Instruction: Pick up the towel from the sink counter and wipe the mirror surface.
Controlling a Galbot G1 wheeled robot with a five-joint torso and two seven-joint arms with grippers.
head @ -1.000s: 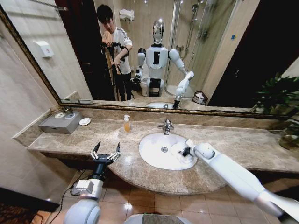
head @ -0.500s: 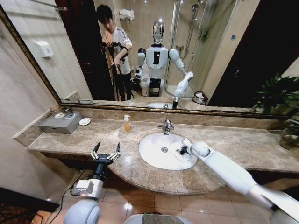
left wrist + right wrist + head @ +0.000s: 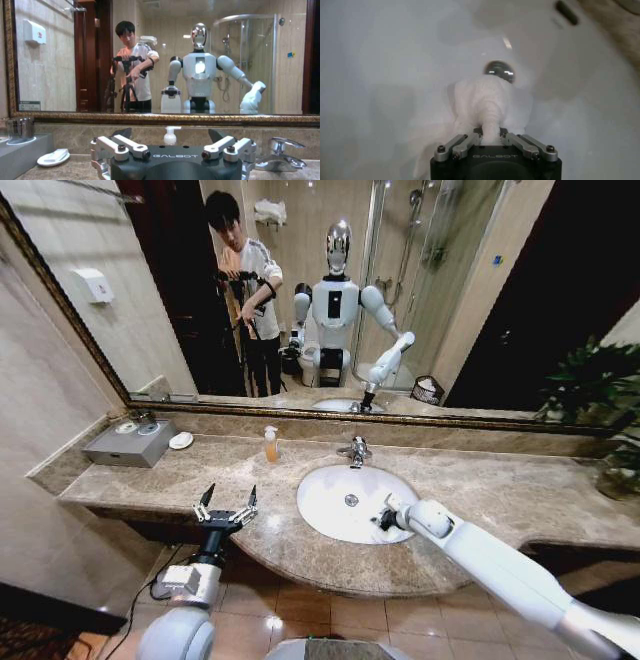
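The white towel (image 3: pixel 482 101) hangs bunched over the white basin (image 3: pixel 380 75), just before the chrome drain (image 3: pixel 499 69). My right gripper (image 3: pixel 490 132) is shut on its near end. In the head view the right gripper (image 3: pixel 383 518) reaches over the right part of the basin (image 3: pixel 330 505), set in the brown marble sink counter (image 3: pixel 500 490). My left gripper (image 3: pixel 225 502) stands open with nothing in it above the counter's front edge, left of the basin. The big framed mirror (image 3: pixel 420 310) covers the wall behind the counter and reflects me.
A chrome tap (image 3: pixel 355 450) stands behind the basin, and a soap bottle (image 3: pixel 271 444) to its left. A grey box (image 3: pixel 130 442) and a white dish (image 3: pixel 181 440) sit at the counter's far left. A plant (image 3: pixel 610 420) stands at the far right.
My right gripper has moved further left inside the basin, taking the towel along. The left arm has not moved.
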